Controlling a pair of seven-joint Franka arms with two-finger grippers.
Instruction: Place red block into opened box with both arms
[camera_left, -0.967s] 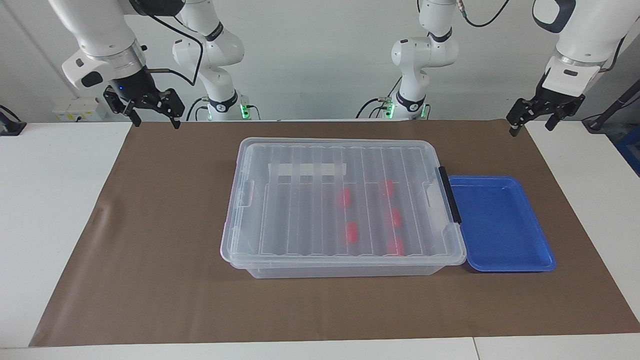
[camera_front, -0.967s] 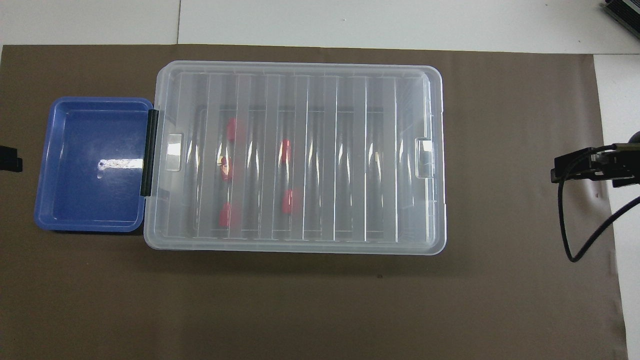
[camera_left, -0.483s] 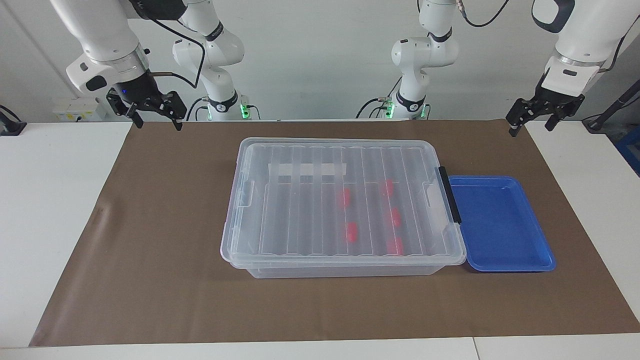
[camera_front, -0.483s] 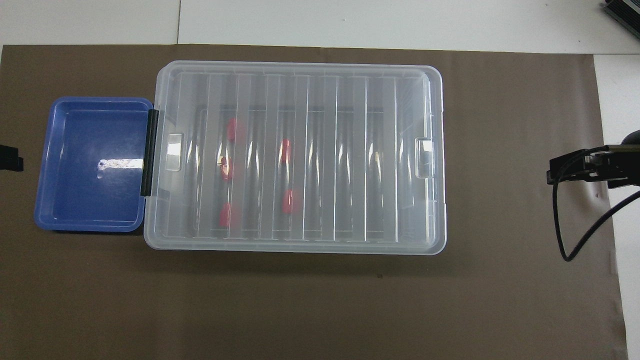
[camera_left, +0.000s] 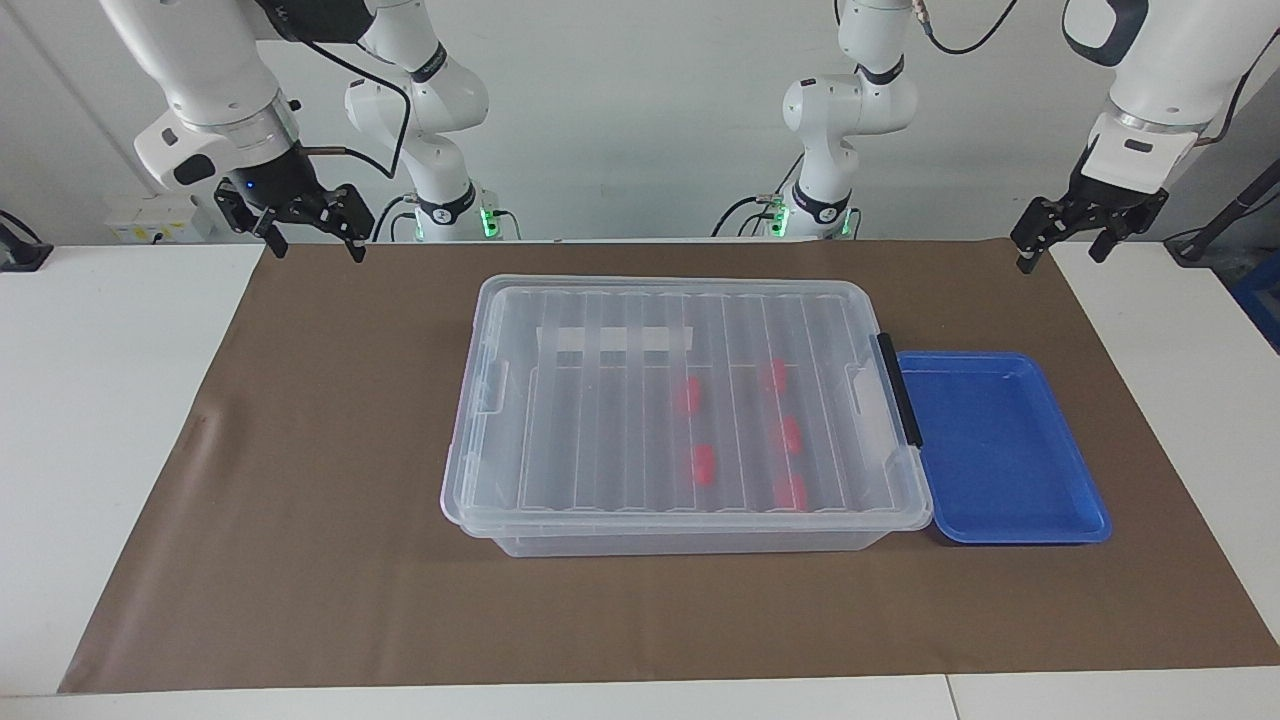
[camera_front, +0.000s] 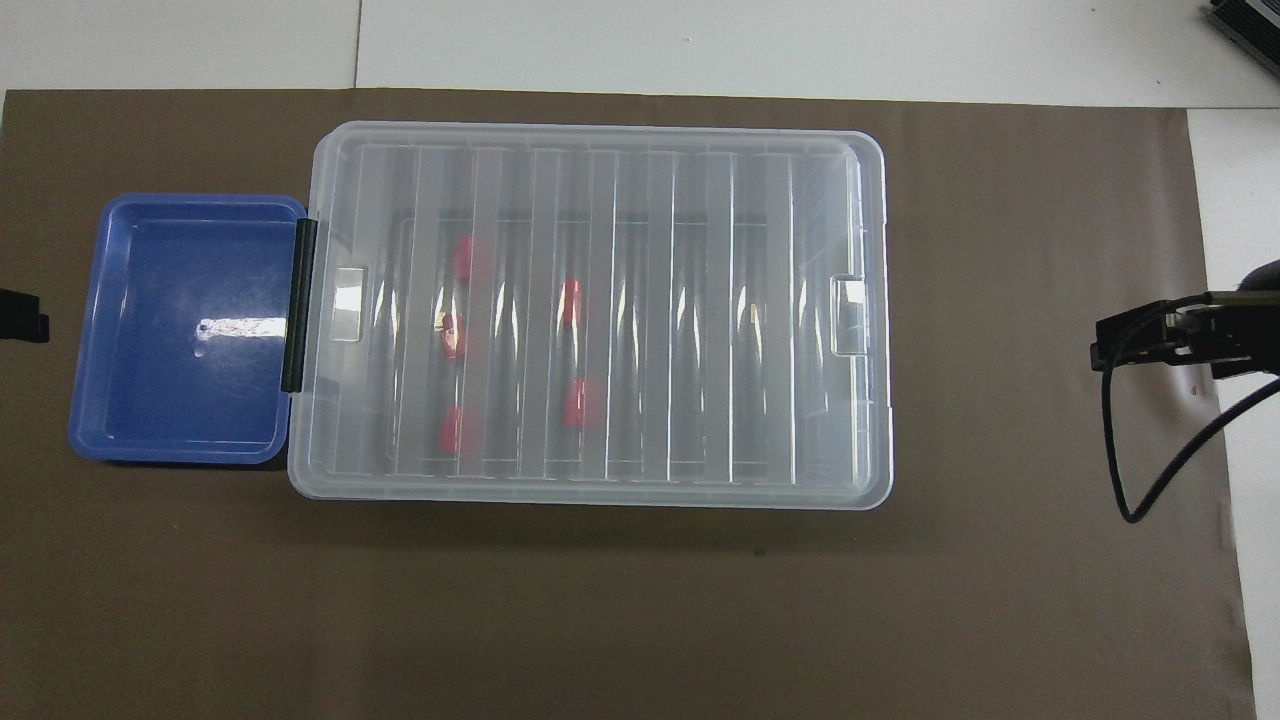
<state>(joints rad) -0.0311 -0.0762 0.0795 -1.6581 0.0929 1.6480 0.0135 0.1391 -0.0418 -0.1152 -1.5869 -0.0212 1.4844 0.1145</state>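
Right gripper (camera_left: 308, 238) hangs wide open and empty over the middle of the brown mat's side edge at its own end of the table; left gripper (camera_left: 1062, 240) likewise, fingers spread, holding nothing, past the shallow blue plastic tray (camera_left: 1000, 525). Five small red plastic blocks (camera_left: 703, 464) already lie inside the large clear plastic box (camera_left: 600, 540), ribbed see-through lid (camera_left: 610, 400) on. Judged done or nearly so, both arms waiting.

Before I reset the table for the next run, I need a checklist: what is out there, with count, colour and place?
storage bin: one, clear, ribbed lid on, middle of the mat.
red blocks: five, inside the closed bin, toward the left arm's end.
tray: one, blue, shallow, beside the bin's black handle.
mat: one, brown, covering the tabletop.
right tool: one, black, open, up over the middle of the mat's side edge.
left tool: one, black, open, up by the middle of the mat's other side edge.
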